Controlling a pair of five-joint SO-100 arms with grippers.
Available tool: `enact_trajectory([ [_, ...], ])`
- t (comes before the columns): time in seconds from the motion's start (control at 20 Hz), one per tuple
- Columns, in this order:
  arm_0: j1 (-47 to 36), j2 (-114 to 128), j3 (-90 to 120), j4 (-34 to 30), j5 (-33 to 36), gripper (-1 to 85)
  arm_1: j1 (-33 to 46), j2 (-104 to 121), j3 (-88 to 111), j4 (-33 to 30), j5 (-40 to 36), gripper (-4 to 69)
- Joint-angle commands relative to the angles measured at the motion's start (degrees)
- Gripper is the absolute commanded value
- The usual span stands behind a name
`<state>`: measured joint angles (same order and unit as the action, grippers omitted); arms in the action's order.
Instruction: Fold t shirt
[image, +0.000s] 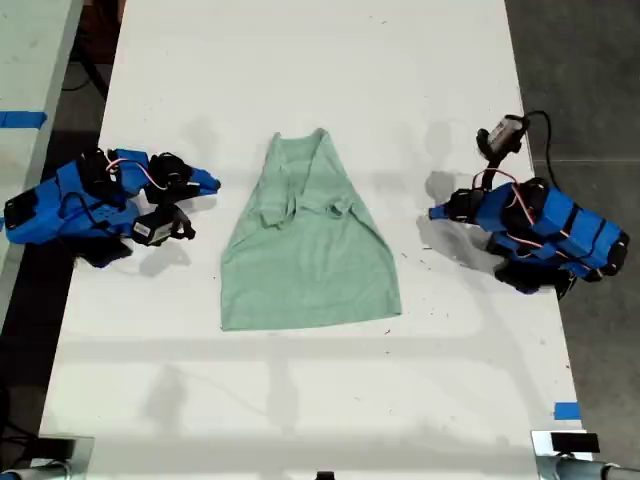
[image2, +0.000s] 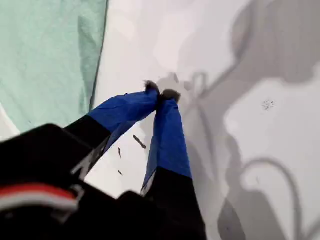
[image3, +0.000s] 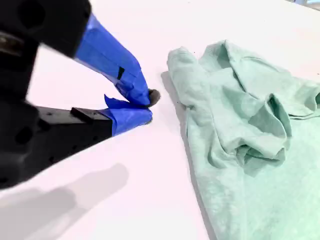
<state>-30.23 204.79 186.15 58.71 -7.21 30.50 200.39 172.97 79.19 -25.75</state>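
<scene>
The jaws of my first gripper (image2: 161, 95) are closed on nothing, tips just above the white tabletop (image: 300, 60), near the t shirt (image: 308, 250) edge. My second gripper (image3: 145, 106) is likewise closed and empty beside the shirt's bunched neck end. The mint-green shirt lies mid-tabletop between both arms, sleeves folded inward.

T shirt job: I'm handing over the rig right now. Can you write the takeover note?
My first gripper: shut, empty, resting by the t shirt's edge on the exterior view's right.
My second gripper: shut, empty, near the shirt's neck end on the exterior view's left.
T shirt: flat mid-table, neck end away from the camera, touched by neither gripper.
Done: the upper sides look tucked inward, bunched.
Left: hem not yet folded up toward the neck; wrinkles remain.
</scene>
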Motion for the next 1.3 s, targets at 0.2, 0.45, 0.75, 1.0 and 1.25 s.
enact_trajectory([
  [0.2,-1.49,0.35,2.55,-0.18,-0.09,-0.2,-18.37,-34.72,-28.3,-2.72,16.52,2.5],
  [0.45,-0.97,0.35,2.55,-0.18,-0.09,-0.2,-34.98,-65.21,-32.43,-26.02,27.25,22.5],
  [0.75,-1.05,0.35,2.55,-0.18,-0.09,-0.2,-43.77,-90.26,-42.63,-34.37,34.45,22.8],
  [1.0,-0.97,0.35,2.55,-0.18,-0.09,-0.2,-44.21,-98.09,-52.82,-28.3,34.01,1.8],
  [1.25,-1.14,0.35,2.55,-0.18,-0.09,-0.2,-42.19,-98.17,-66.18,-11.87,29.71,1.8],
])
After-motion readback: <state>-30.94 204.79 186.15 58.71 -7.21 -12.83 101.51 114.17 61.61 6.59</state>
